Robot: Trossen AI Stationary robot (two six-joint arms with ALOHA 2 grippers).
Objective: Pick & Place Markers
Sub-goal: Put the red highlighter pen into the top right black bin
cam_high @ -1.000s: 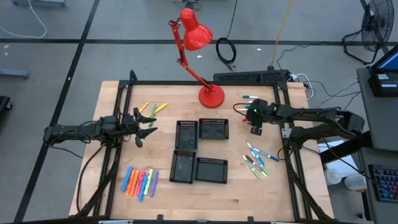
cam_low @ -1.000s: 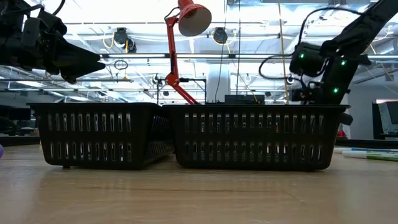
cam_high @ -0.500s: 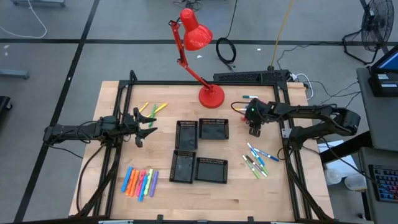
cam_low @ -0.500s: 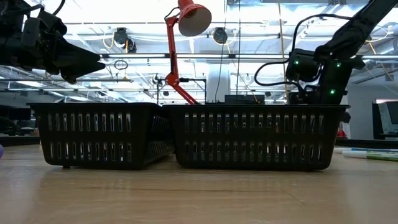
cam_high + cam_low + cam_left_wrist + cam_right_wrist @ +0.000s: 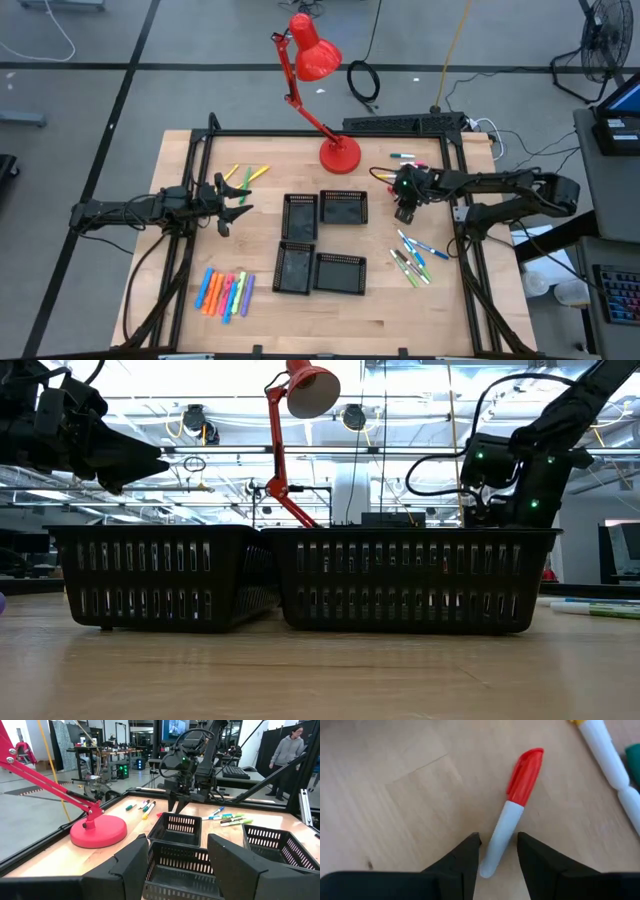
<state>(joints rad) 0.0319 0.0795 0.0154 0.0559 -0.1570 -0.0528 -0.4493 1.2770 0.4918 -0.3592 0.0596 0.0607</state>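
A white marker with a red cap point(image 5: 512, 815) lies flat on the wooden table at the right, far of the black mesh trays point(image 5: 325, 242). My right gripper point(image 5: 497, 852) points steeply down over it, open. Its fingers stand on either side of the marker's white tail end. More markers lie in groups: far right point(image 5: 403, 157), near right point(image 5: 412, 255), far left point(image 5: 245, 175) and near left point(image 5: 225, 293). My left gripper point(image 5: 232, 200) hangs level and open above the table's left side, holding nothing. My right gripper brackets the marker's white tail end point(image 5: 492, 855), coming from above at a slant. One finger point(image 5: 470, 855) stands right against the barrel, and a slim gap shows at the other. Whether it touches, I cannot tell. The marker rests along its length on the table.
A red desk lamp stands on its round base point(image 5: 338, 155) at the far middle. Another white marker point(image 5: 607, 755) and a teal one point(image 5: 634, 757) lie close to the red-capped one. A black frame point(image 5: 455, 200) borders the table. A person point(image 5: 290, 750) stands beyond the table.
My right gripper has rolled about its pointing line and edged slightly toward the table's left, staying low over the markers at the far right. The left arm has kept still.
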